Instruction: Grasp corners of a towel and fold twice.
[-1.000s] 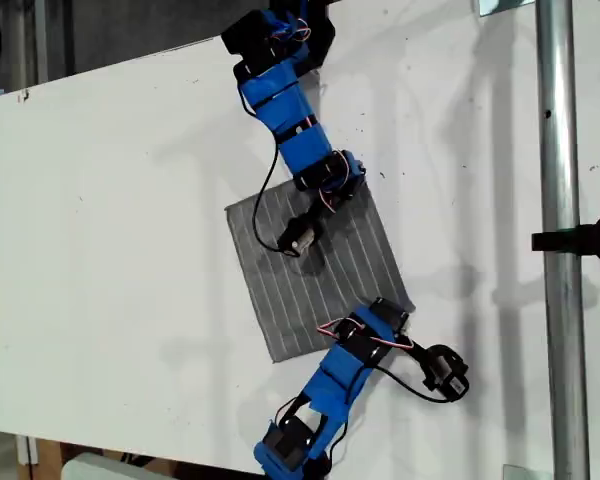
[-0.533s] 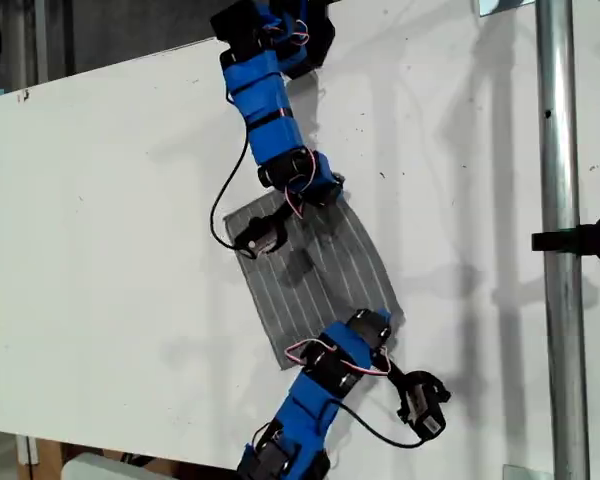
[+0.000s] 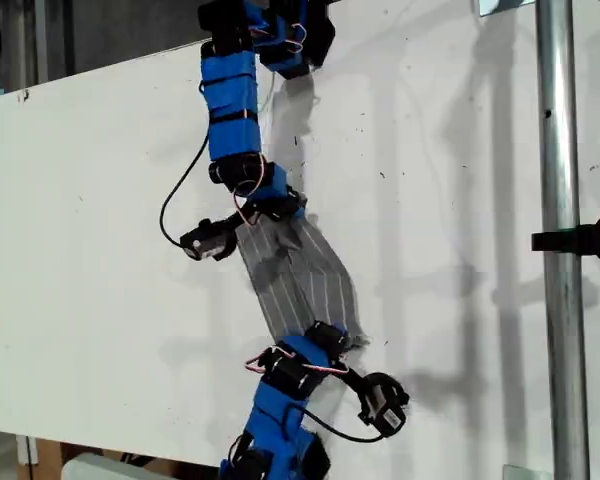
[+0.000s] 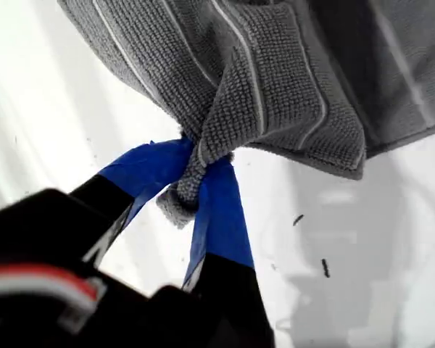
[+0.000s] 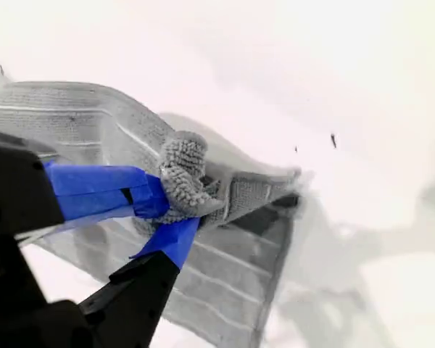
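My first gripper (image 4: pixel 199 181) and second gripper (image 5: pixel 167 210) are each pinching a corner of the dark grey, pale-striped soft towel (image 3: pixel 305 270), lifting it off the white table (image 3: pixel 100 200), probably to begin the first fold.

Grey striped towel (image 3: pixel 300 275), corners pinched, lifted, not yet folded.
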Tool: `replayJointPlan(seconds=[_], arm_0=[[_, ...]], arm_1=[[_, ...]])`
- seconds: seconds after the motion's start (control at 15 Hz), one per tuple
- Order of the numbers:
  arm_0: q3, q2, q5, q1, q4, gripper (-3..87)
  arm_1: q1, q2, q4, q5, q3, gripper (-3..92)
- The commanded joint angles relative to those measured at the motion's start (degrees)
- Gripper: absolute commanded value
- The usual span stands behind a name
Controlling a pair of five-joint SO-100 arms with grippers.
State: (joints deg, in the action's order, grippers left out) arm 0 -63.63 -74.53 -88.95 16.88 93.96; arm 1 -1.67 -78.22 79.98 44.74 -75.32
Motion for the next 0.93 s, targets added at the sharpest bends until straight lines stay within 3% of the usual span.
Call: replayJointPlan(seconds=[0.0, 0.27, 0.47, 0.67, 0.87], arm_0=[[-8.1, -8.4, 2.8, -8.6, 0.8, -2.8], [-25.0, -22.8, 13.1, -26.6, 0.9, -2.8], [-29.4, -30.5, 21.4, -37.6, 1.5, -2.8], [-35.0, -29.2, 21.0, -36.6, -2.5, -2.8], [-38.5, -27.2, 14.2, -31.7, -6.0, -2.6]], arm_1=[[9.2, -0.6, -4.9, -6.9, 2.5, -0.3], [24.2, 7.4, -11.0, -18.8, 10.2, -0.3], [29.5, 6.8, -9.1, -22.4, 15.1, -0.3], [28.0, 5.9, -6.5, -21.2, 10.5, -0.3], [24.8, 9.9, -4.0, -18.5, 8.6, -0.3]])
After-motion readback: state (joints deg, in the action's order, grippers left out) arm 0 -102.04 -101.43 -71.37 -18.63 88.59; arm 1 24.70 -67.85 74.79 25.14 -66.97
